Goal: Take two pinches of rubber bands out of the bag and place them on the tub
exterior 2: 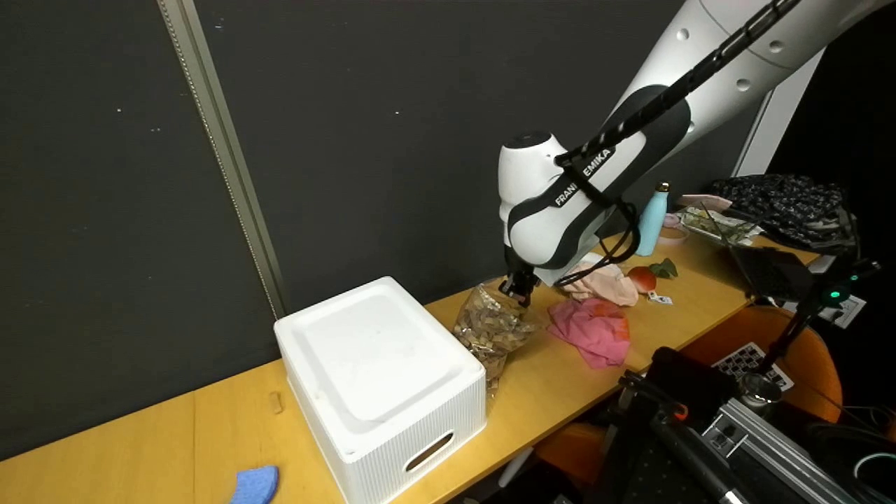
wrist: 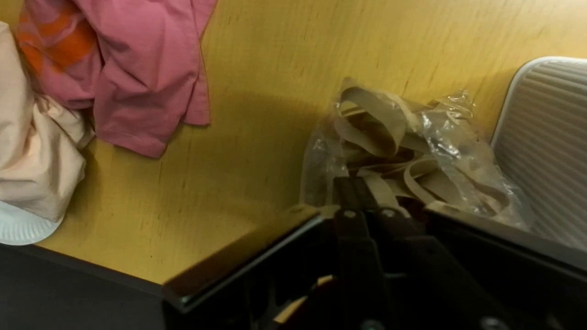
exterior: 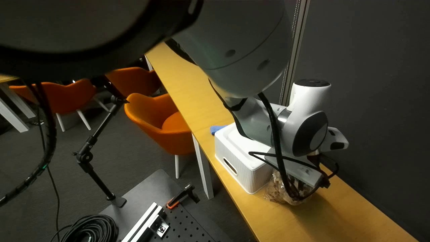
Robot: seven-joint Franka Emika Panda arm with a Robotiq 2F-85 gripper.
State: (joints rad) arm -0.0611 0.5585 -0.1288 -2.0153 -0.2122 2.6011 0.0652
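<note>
Robot arm (exterior 2: 665, 126) lettered “FRAN… EMIKA”, partly covered. The gripper (wrist: 353, 183), fingers together, any hold indiscernible, is at the bag (exterior 2: 492, 325) of rubber bands (wrist: 392, 112), just right of the white tub (exterior 2: 371, 357) in an exterior view.

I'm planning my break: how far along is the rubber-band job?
Done: nothing visibly placed on the tub.
In hand: the gripper is shut at the bag of rubber bands; whether on any is unclear.
Left: likely both pinches, from the rubber bands visible inside it.

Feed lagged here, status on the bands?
Gripper shut at the bag. Rubber bands visible inside; hold on any unclear. Bag's film partly over bands; tub alongside.
</note>
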